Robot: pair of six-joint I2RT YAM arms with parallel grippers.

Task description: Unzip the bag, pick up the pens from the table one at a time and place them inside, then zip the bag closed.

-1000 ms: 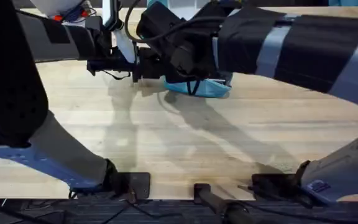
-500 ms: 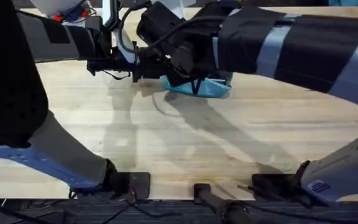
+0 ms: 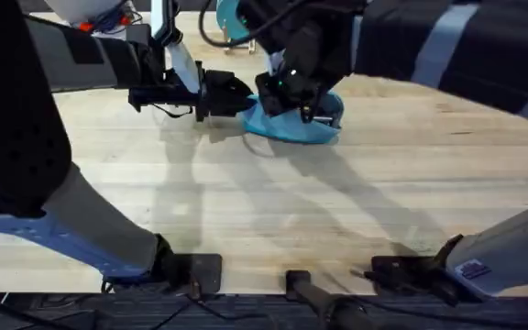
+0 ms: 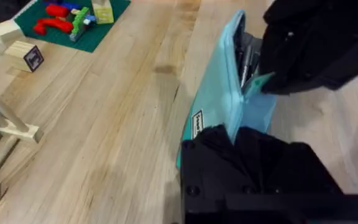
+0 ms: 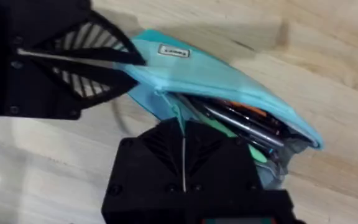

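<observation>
The light blue bag (image 3: pixel 296 126) is lying on the wooden worktop (image 3: pixel 273 211) toward its far side, a little right of the middle, with both arms meeting over it. The left pincer (image 3: pixel 232 94) is reaching in from the left and pinching the bag's left end, its black fingers (image 5: pixel 104 56) closing flat on the fabric edge near a small white label (image 5: pixel 171 52). The right pincer (image 5: pixel 183 134) is coming down from above and gripping the zipper edge at the bag's mouth, its two fingers pressing together so that hardly any gap is showing between them. The mouth is gaping open, and the pens (image 5: pixel 247 124) are lying lengthwise inside it, a silver-grey barrel beside a bright green one. In the left wrist view a green mat (image 4: pixel 73 18) carrying coloured blocks (image 4: pixel 58 17) is sitting well apart from the bag, next to pale wooden blocks (image 4: pixel 20 50).
</observation>
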